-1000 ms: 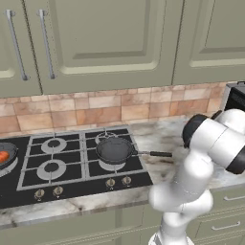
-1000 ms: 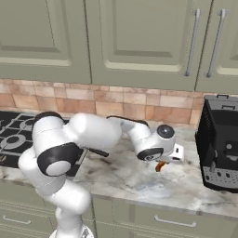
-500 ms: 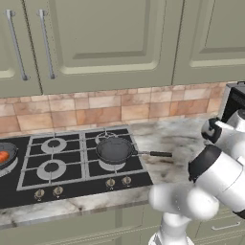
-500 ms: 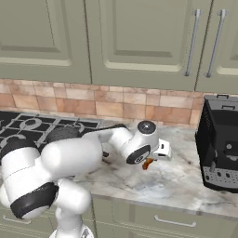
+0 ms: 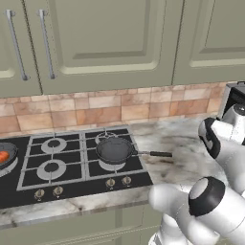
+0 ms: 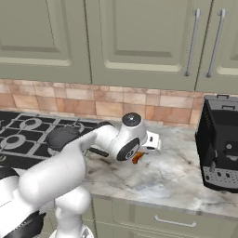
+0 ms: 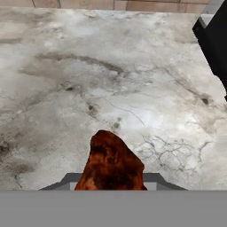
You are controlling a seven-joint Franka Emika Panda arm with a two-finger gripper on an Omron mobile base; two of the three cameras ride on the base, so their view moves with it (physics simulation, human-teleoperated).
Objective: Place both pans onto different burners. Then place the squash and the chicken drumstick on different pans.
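The arm has swung further left over the marble table, carrying the chicken drumstick (image 7: 111, 163) toward the cooktop (image 5: 72, 179).
The drumstick, a red-brown lump, sits clamped in the pincer (image 6: 137, 157), hanging above the bare table (image 7: 133, 88) between the cooktop and the black coffee machine (image 6: 219, 142). One black pan (image 5: 115, 150) rests on a right-hand burner, handle pointing right. At the cooktop's left edge the orange squash (image 5: 3, 156) lies in the other pan (image 5: 6, 161).
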